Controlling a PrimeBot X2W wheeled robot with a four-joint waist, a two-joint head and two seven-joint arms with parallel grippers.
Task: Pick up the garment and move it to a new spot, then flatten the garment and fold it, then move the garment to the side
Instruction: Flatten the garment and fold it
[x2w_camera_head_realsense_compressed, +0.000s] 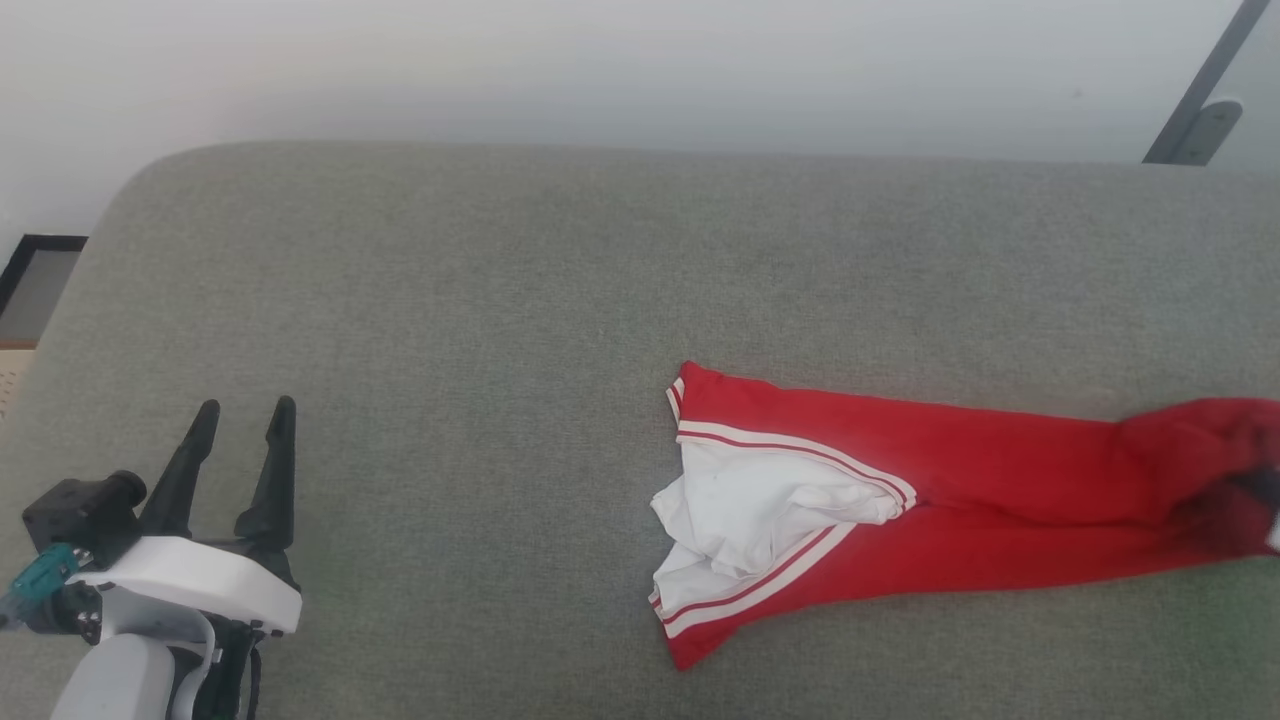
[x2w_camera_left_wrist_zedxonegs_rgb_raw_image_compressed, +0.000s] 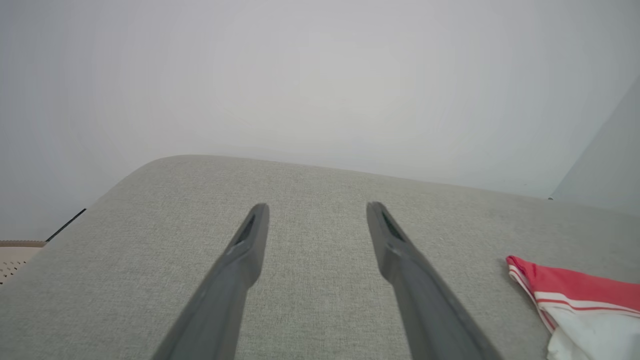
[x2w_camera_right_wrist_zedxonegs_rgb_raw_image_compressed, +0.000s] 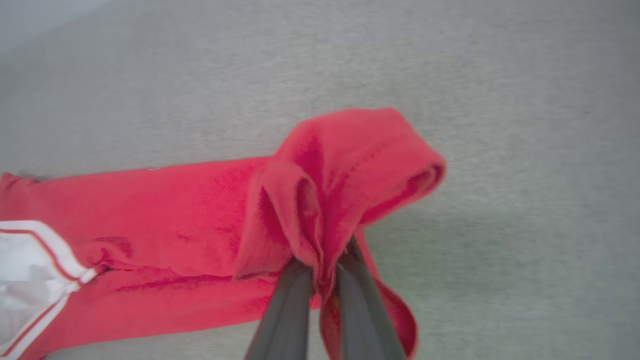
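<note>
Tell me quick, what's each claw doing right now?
Left claw: open, holding nothing.
Right claw: shut on the garment.

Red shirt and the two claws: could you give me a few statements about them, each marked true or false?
1. The right gripper is shut on a bunch of the garment. True.
2. The left gripper grips the garment too. False: it is open, holds nothing and is well apart from the garment.
3. The garment lies on the grey cushion. True.
4. The garment is folded into a neat square. False: it is a long rumpled strip, with its white part bunched at one end.
</note>
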